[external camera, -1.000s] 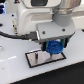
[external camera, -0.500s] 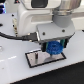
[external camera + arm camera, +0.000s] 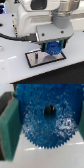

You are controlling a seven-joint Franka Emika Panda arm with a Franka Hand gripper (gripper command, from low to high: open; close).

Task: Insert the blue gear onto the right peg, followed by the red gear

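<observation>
blue gear over plate, hub hole close-up

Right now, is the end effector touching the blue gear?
Touching. In the wrist view the fingers press against opposite edges of the gear, with no gap.
</observation>
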